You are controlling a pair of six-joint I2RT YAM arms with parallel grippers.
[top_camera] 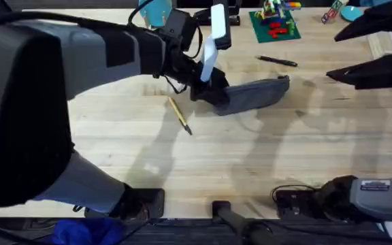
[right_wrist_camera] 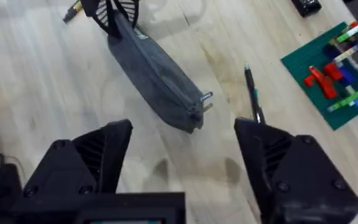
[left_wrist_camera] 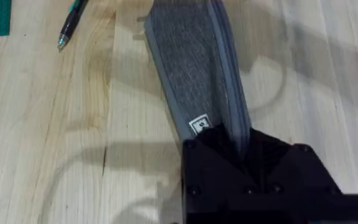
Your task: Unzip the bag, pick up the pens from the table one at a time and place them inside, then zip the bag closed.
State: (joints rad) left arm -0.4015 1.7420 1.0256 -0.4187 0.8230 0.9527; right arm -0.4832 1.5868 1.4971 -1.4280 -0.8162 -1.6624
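Table [top_camera: 264, 160]: one light plank top, carrying everything listed below.
Yellow-tan pen [top_camera: 180, 115]: one, lying nearest of the task items, just left of the bag's left end, dark tip pointing near-right.
Bag [top_camera: 254, 95]: one grey-blue pouch, lying mid-table, long axis running left to right, right end angling slightly farther.
Left gripper [top_camera: 206, 87]: one, pinching the bag's left end; in the left wrist view the black fingers [left_wrist_camera: 253, 171] are closing over the fabric by a small white tag.
Right gripper [right_wrist_camera: 182, 168]: one, hanging spread wide above the table, gripping nothing.
Black pen [top_camera: 276, 61]: one, lying beyond the bag.
Pens counted: two, both lying outside the bag.
Green brick plate [top_camera: 275, 25]: one, sitting at the far edge, carrying coloured bricks.
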